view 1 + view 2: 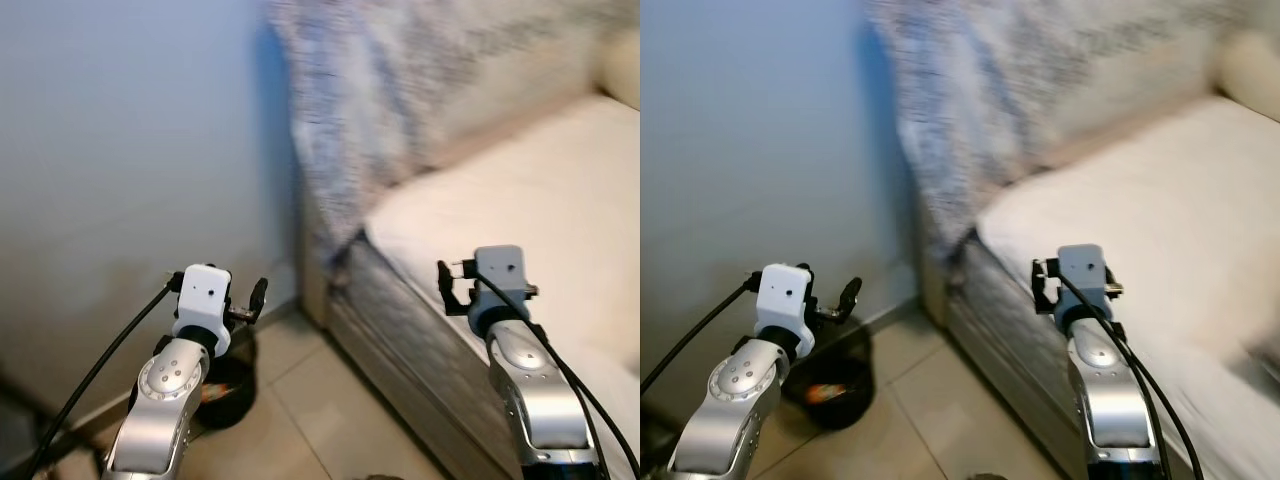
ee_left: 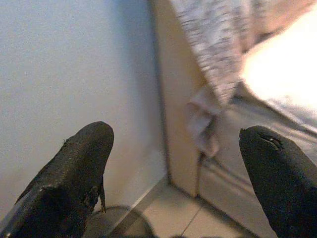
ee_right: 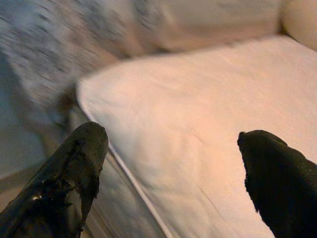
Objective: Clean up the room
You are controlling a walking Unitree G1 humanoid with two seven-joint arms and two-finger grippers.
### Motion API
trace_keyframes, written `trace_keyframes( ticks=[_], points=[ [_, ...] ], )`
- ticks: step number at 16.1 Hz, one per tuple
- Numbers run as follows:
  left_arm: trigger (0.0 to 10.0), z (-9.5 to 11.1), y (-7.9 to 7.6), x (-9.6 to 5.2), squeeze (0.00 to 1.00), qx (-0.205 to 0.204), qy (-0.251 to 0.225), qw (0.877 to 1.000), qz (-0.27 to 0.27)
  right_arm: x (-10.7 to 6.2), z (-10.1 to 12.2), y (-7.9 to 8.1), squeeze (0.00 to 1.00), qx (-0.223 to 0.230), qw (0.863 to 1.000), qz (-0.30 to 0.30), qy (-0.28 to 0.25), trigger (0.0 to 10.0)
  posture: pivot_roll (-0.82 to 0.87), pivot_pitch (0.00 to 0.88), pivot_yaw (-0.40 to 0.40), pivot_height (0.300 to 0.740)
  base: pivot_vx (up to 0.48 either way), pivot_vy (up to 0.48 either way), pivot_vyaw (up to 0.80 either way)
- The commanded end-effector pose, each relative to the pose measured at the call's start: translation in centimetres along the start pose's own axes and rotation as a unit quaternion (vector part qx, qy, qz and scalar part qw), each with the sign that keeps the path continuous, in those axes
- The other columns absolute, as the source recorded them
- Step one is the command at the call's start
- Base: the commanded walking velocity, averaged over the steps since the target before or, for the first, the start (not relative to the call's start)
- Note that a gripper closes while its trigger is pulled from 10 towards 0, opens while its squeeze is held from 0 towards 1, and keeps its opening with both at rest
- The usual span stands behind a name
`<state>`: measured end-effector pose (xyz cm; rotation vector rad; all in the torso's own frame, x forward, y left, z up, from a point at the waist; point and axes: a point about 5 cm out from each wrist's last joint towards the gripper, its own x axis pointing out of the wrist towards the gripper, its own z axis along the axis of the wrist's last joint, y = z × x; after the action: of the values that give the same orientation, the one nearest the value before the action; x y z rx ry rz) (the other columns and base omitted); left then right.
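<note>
Left hand (image 2: 173, 163) and right hand (image 3: 171, 163) both hold their fingers spread wide, gripping nothing. Largest ahead is the bed (image 1: 520, 190), its cream mattress beneath the right hand; the tiled floor (image 1: 310, 400) holds a small dark bin (image 1: 830, 390) below the left hand.

Mattress (image 1: 530, 190) looks like soft matte cloth — floor tiles (image 1: 320, 400) smooth, slight sheen — headboard throw (image 1: 400, 90) fuzzy, speckled fabric.
</note>
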<state>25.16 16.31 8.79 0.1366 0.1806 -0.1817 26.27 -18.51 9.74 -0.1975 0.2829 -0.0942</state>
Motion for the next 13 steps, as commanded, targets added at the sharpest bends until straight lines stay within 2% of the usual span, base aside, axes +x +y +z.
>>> trace_keyframes(
  ticks=[1,6,10,13],
  points=[
    [10.0,0.3,0.2,0.2,0.00,0.004,-0.007,1.000,0.007,-0.1,0.4,-0.1,0.00,0.002,1.000,-0.005,-0.009,10.0,0.00,0.000,0.004,0.740,0.000,0.000,-0.80],
    [10.0,0.4,0.7,0.7,0.00,0.001,-0.007,1.000,0.029,-0.6,0.3,-0.2,0.00,0.015,1.000,-0.020,-0.010,10.0,-0.02,0.000,0.014,0.740,0.000,0.000,-0.80],
    [10.0,0.4,0.9,1.0,0.00,-0.006,-0.010,0.999,0.049,-0.3,1.2,-0.6,0.00,0.013,0.999,-0.026,-0.030,10.0,-0.01,0.000,0.008,0.740,0.000,0.000,-0.80],
    [10.0,0.5,1.2,1.2,0.00,-0.003,-0.015,0.998,0.068,-0.3,1.1,0.1,0.00,0.033,0.999,-0.014,-0.022,10.0,-0.01,0.000,0.006,0.740,0.000,0.000,-0.80]
  ],
)
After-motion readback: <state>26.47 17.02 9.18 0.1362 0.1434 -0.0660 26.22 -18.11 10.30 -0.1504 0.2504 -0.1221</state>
